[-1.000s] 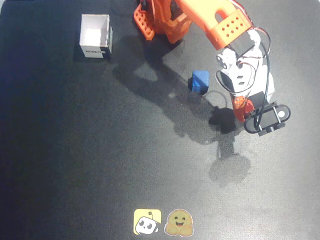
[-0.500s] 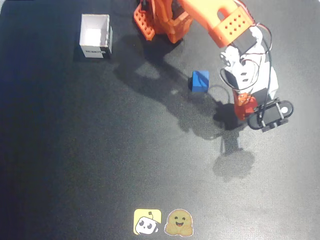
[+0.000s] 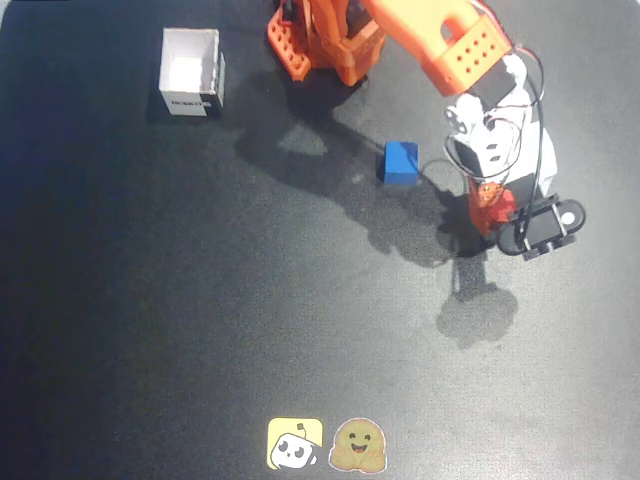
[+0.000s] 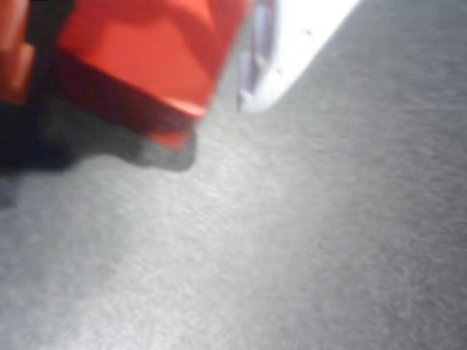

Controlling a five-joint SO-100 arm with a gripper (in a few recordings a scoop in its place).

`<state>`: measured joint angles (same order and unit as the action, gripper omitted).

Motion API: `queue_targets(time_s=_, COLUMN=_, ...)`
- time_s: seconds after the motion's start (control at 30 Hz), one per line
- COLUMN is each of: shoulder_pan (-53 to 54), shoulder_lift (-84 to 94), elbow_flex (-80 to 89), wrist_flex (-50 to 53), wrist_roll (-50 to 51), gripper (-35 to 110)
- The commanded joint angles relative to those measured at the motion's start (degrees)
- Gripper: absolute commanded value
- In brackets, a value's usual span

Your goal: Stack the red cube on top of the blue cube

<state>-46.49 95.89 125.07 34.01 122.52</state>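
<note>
From my remote seat, the arm (image 3: pixel 400 30) I drive is mostly bright orange printed plastic, blocky in its links. Its base (image 3: pixel 300 45) carries a grid of small round holes, and the forearm end (image 3: pixel 468 52) shows a similar dotted pattern. Past that sits a white wrist section (image 3: pixel 495 150) with dark openings, looped by thin black cables (image 3: pixel 535 110). A black camera mount (image 3: pixel 540 228) with a pale round spot hangs at the tip.
</note>
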Motion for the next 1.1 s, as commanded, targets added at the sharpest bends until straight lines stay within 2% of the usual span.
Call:
queue_targets(time_s=0.0, shoulder_pan=-0.62, shoulder_lift=0.26, elbow_flex=0.26, wrist_flex=-1.05, wrist_roll=0.53, gripper=22)
queue_targets(time_s=0.47, shoulder_pan=-0.70, shoulder_lift=-0.97, elbow_flex=2.02, wrist_flex=-2.81, wrist_roll=1.41, gripper=20)
queue_targets(time_s=0.83, shoulder_pan=-0.35, shoulder_lift=-1.05, elbow_flex=2.72, wrist_flex=-2.72, wrist_roll=3.78, gripper=0)
queue_targets(time_s=0.97, shoulder_pan=0.09, shoulder_lift=-0.18, elbow_flex=2.64, wrist_flex=-1.23, wrist_roll=3.96, gripper=0)
queue_targets(time_s=1.07, shoulder_pan=1.05, shoulder_lift=2.64, elbow_flex=1.32, wrist_flex=3.52, wrist_roll=3.69, gripper=0)
